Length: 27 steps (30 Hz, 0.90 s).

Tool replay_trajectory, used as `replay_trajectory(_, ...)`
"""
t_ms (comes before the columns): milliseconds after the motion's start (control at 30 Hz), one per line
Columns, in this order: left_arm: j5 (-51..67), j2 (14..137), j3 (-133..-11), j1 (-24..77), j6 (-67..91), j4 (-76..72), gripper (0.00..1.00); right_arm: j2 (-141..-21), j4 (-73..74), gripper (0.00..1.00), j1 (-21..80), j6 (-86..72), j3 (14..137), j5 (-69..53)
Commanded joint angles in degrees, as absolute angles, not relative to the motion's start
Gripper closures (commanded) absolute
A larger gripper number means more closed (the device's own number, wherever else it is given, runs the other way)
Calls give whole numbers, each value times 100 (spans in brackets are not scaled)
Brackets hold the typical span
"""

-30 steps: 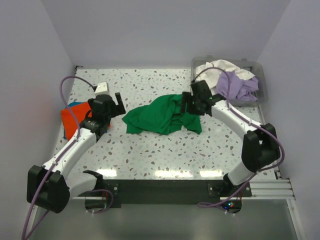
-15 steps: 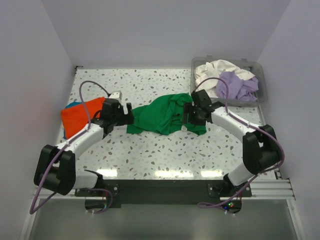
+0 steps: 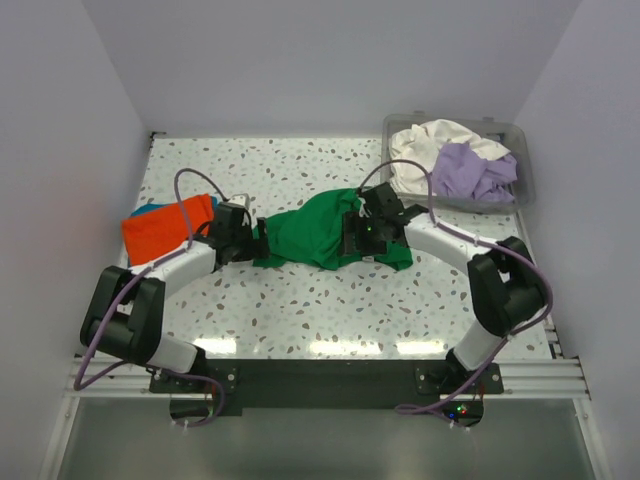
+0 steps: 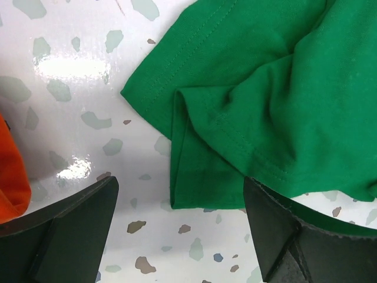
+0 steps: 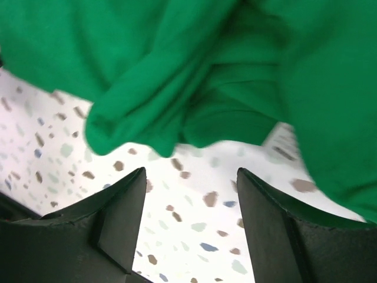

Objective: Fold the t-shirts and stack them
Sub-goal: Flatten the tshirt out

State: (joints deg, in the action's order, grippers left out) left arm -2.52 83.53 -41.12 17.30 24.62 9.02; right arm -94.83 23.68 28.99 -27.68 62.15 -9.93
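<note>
A crumpled bright green t-shirt [image 3: 318, 230] lies mid-table. My left gripper [image 3: 256, 240] stands open at the shirt's left edge. In the left wrist view a folded hem corner of the green t-shirt [image 4: 259, 94] lies just ahead of the left gripper [image 4: 179, 227], with bare table between the fingers [image 4: 65, 236]. My right gripper [image 3: 350, 236] is open low over the shirt's right half. In its wrist view, folds of the green t-shirt [image 5: 194, 71] hang just beyond the right gripper [image 5: 191, 206], which holds nothing. An orange t-shirt [image 3: 165, 228] lies folded at the left, on a blue one [image 3: 145, 210].
A clear plastic bin [image 3: 525, 185] at the back right holds a white t-shirt [image 3: 430, 140] and a lavender one [image 3: 470, 168]. The orange edge [image 4: 12, 177] shows left of the left gripper. The speckled tabletop [image 3: 330, 300] runs to the near rail.
My left arm has swung right and down from near the orange shirt to the green shirt's left edge. My right gripper has shifted left over the green shirt. Both pairs of jaws narrowed slightly.
</note>
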Motion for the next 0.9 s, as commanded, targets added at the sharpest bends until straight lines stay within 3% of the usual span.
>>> replay_trajectory(0,-263,8306,-4289,1679,2540,914,8,-9694,1996,33,3260,-2654,6548,-1599)
replay_trajectory(433,-45,8209,-4324,1626,2522,774,8,-11047,2337,34,3806,-2619,7751,-1354)
replay_trajectory(567,210,8340,-4359,1626,2601,607,8,-11364,2767,64,3814,-2470,8164,-1292)
replay_trajectory(600,263,8376,-4420,1626,2602,589,8,-11408,2856,87,3806,-2461,8365,-1335)
replay_trajectory(633,272,8463,-4464,1626,2610,598,8,-11408,2943,96,3814,-2452,8463,-1353)
replay_trajectory(667,272,8481,-4508,1626,2593,598,8,-11365,3118,100,3814,-2452,8560,-1362)
replay_trajectory(867,211,8385,-5061,1626,2619,904,8,-10583,3858,100,3806,-2356,9464,-1652)
